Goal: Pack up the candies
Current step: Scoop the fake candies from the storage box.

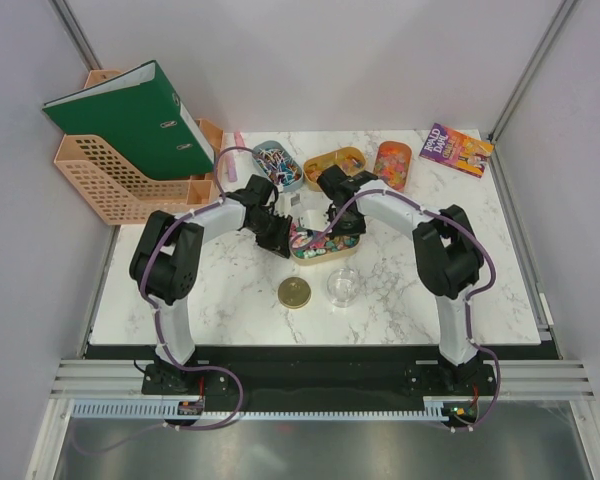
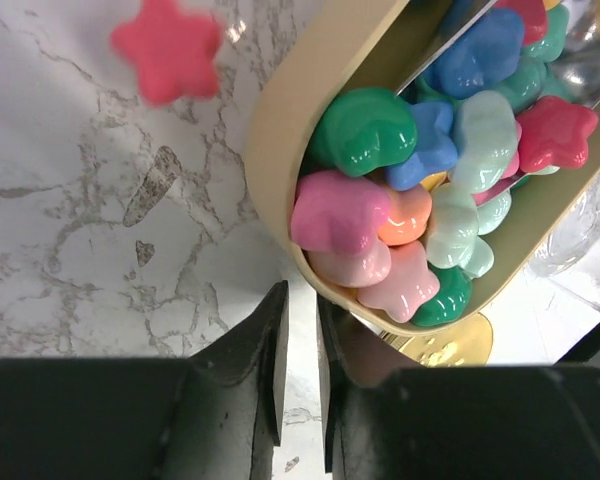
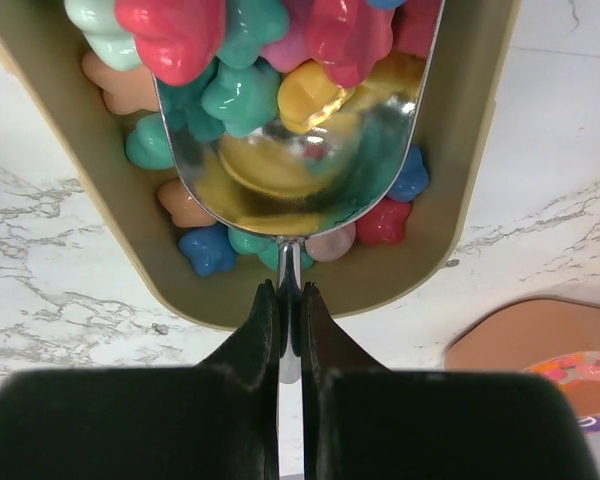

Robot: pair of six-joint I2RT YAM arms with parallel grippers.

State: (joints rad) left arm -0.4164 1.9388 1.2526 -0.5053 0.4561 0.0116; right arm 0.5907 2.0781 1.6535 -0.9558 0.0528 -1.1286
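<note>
Candies [image 2: 340, 210], star-shaped and rounded pieces in pink, green, blue, mint and orange, heaped in a beige oval tray [image 2: 280, 130] at the middle of the marble counter [image 1: 230, 290].

Far left, rear: peach file rack [image 1: 110, 185] carrying a green binder [image 1: 130, 115].

Left of the tray: left end effector [image 2: 302, 305], just beside the tray's rounded end. Its fingers are parted by a narrow slit through which the counter shows, and nothing is gripped. One pink star candy [image 2: 167, 48] appears blurred outside the tray on this side; whether it lies on the counter cannot be told.

Rear centre, in a row: patterned oval tin [image 1: 277, 165], yellow oval tray [image 1: 335, 163], orange oval tin [image 1: 392, 163].

Front centre, near the candy tray: round gold lid [image 1: 295, 292] and, to its right, a clear glass jar [image 1: 343, 285].

Right of the tray: right end effector [image 3: 290, 300], closed tight on the thin handle of a silver scoop [image 3: 280, 180]. The scoop's bowl lies inside the tray, loaded with candies at its far end, with further candies beneath and around it.

Far right, rear corner: a colourful book [image 1: 456, 150], flat on the counter.
</note>
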